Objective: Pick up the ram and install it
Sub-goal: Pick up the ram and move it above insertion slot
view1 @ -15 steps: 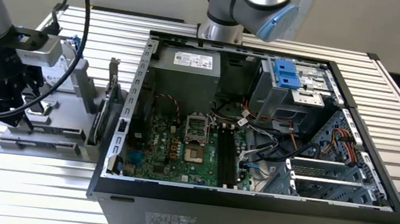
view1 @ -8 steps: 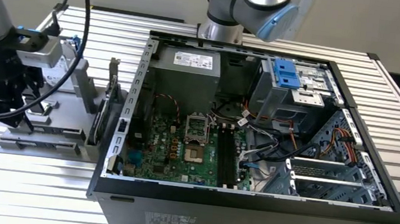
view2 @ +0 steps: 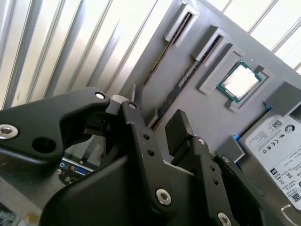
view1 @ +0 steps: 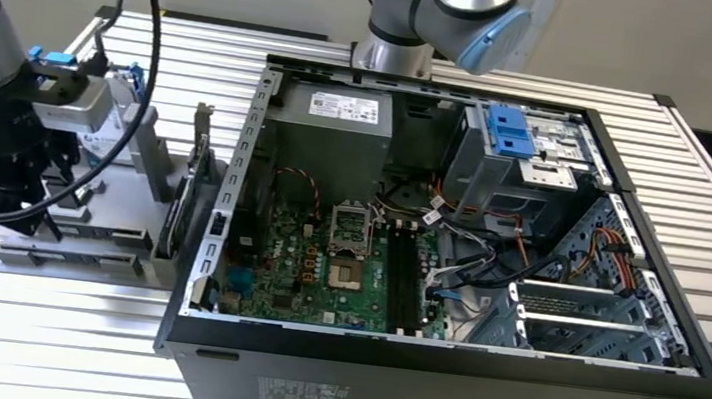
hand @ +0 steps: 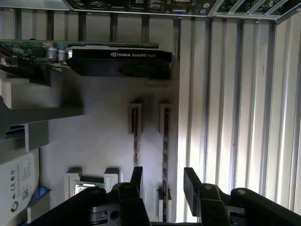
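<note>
Step in hand: the pick. The hand (hand: 163, 182) hangs over the grey holder tray (hand: 103, 122), which sits on the slatted worktop (view1: 31, 344) at the exterior view's left, beside the open computer case (view1: 445, 366).

Hand state: fingers (hand: 137, 178) apart, holding nothing. In both wrist views they stand one on each side of the ram (hand: 164, 150), which rests on edge in its slot in the tray. I cannot tell whether either finger touches it.

Neighbours: a second stick (hand: 135, 136) lies parallel just beside the ram, in its own slot. A graphics card (hand: 117, 61) stands across the far end of the tray. A processor (view2: 242, 82) and a hard drive (view2: 277, 141) sit on the other side of the two sticks.

My notes for a clean grasp:
- Keep the ram centred in the gap, so both pads meet its flat faces together.
- Watch the finger on the second stick's side; I judge clearance there tight.
- Keep the wrist square to the slot, so the board lifts straight and does not bind.
</note>
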Available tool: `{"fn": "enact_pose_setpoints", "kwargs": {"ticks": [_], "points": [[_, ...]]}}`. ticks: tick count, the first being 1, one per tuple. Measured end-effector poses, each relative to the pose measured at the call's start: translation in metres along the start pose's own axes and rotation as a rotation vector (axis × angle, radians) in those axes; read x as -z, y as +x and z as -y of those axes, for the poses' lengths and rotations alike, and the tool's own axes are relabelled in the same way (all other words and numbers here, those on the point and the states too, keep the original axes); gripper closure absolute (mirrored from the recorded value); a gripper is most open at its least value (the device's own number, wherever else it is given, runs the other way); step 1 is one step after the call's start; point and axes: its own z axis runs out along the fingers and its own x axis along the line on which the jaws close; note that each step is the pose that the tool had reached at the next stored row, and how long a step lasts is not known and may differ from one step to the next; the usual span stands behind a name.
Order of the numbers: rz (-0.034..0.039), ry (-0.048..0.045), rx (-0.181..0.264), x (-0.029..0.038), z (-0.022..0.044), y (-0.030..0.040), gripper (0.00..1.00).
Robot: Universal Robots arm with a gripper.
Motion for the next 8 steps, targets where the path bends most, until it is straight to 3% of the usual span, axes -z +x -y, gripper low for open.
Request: {"fn": "enact_pose_setpoints", "kwargs": {"ticks": [8], "points": [[-0.0001,-0.0060,0.000,-0.0109,0.0001,-0.0035,0.00]]}}
